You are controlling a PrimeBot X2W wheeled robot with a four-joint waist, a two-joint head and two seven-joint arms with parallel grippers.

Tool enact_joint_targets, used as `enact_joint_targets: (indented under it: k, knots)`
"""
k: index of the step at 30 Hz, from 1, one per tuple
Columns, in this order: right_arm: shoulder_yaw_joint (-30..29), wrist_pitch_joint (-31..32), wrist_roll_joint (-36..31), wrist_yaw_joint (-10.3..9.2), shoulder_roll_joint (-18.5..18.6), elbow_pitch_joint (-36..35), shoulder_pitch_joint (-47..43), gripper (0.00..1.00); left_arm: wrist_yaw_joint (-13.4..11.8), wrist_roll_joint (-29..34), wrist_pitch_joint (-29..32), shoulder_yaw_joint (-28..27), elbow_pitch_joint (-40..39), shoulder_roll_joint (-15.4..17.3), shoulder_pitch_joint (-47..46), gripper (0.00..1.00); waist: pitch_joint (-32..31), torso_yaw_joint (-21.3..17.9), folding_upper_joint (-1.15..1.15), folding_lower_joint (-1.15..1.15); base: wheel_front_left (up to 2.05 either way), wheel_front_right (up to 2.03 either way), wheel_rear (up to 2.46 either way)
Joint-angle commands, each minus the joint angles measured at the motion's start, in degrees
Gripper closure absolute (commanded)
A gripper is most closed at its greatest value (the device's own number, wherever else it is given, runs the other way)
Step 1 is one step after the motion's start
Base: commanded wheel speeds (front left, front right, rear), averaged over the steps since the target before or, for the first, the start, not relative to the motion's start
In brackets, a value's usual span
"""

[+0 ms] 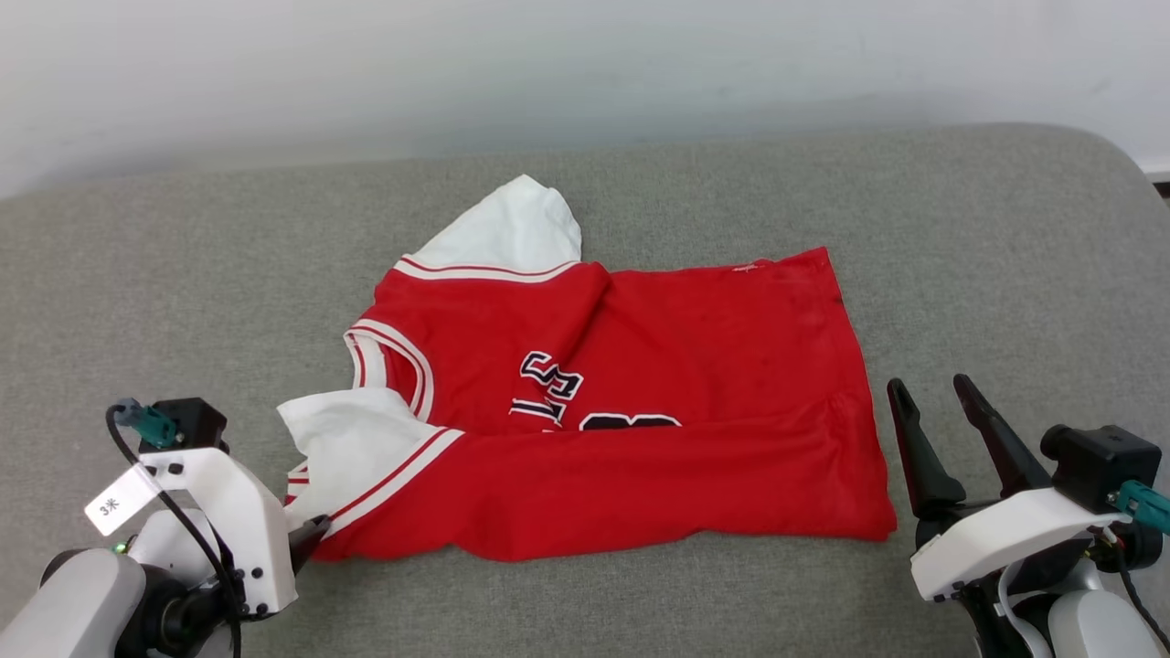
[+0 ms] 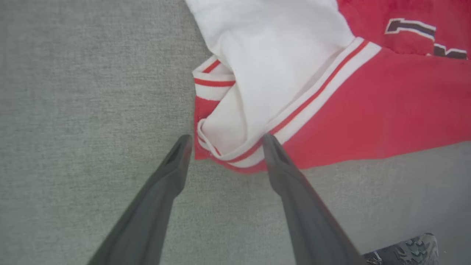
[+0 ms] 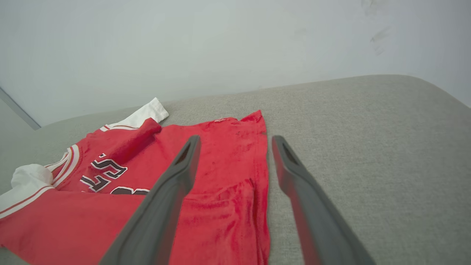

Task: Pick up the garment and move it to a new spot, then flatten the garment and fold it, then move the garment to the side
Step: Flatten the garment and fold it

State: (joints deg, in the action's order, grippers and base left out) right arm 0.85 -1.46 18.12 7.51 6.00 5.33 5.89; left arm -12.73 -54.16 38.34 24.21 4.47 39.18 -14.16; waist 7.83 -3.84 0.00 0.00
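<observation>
There's the bright red soft fabric top with white sleeve panels and striped trim (image 1: 695, 457), mid-way across the grey woven cushion (image 1: 960, 238), near edge folded over. Right gripper (image 1: 932, 402) sits just right of the hem, jaws wide, empty. Left gripper (image 2: 226, 147): the head view mostly hides its fingers, but the wrist view shows them spread wide, straddling the near-left sleeve corner.

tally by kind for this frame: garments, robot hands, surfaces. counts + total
red jersey: 1
robot hands: 2, left hand and right hand, both open
grey padded surface: 1
total: 4
</observation>
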Motion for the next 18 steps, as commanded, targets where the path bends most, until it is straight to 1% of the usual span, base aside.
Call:
enact_joint_targets:
  k: [1, 4, 11, 12, 13, 14, 16, 18]
  knots:
    - [-0.15, 0.15, 0.21, -0.05, -0.20, -0.41, 0.66, 0.00, -0.59, 0.77, 0.26, 0.61, 0.95, -0.24, 0.10, 0.00, 1.35, -0.42, 0.00, 0.00, 0.00, 0.00, 0.00]
    - [0.01, 0.51, 0.66, -0.05, -0.13, -0.59, 1.27, 0.00, -1.11, 1.11, -0.01, 0.91, 2.89, -1.04, -1.08, 0.00, 2.81, -0.64, 0.00, 0.00, 0.00, 0.00, 0.00]
    - [-0.14, 0.72, 1.76, -0.05, 0.25, 0.02, 2.13, 0.00, 0.16, 0.56, 1.57, 3.27, 7.38, -3.48, -1.66, 0.00, 4.70, -1.05, 0.00, 0.00, 0.00, 0.00, 0.00]
    - [-0.32, 0.76, 1.96, -0.05, 0.33, 0.13, 2.07, 0.00, 0.52, 0.10, 1.55, 3.48, 7.72, -4.06, -1.57, 0.51, 4.81, -1.08, 0.00, 0.00, 0.00, 0.00, 0.00]
    - [-0.59, 0.83, 2.16, -0.05, 0.49, 0.31, 2.01, 0.00, 0.96, -0.29, 1.69, 3.77, 8.01, -4.69, -1.41, 1.00, 4.84, -1.06, 0.00, 0.00, 0.00, 0.00, 0.00]
    - [-0.59, 0.83, 2.16, -0.05, 0.49, 0.31, 2.01, 0.00, 0.96, -0.29, 1.69, 3.77, 8.01, -4.69, -1.41, 1.00, 4.84, -1.06, 0.00, 0.00, 0.00, 0.00, 0.00]
    - [-1.22, 1.23, 2.47, -0.05, 0.81, 0.61, 1.81, 0.00, 1.94, -1.03, 1.86, 4.12, 8.16, -5.50, -1.06, 1.00, 4.78, -0.93, 0.00, 0.00, 0.00, 0.00, 0.00]
    - [-1.88, 2.24, 2.95, -0.05, 1.38, 0.93, 1.57, 0.00, 2.20, -0.61, 1.06, 4.01, 7.87, -5.15, -1.21, 1.00, 4.52, -0.72, 0.00, 0.00, 0.00, 0.00, 0.00]
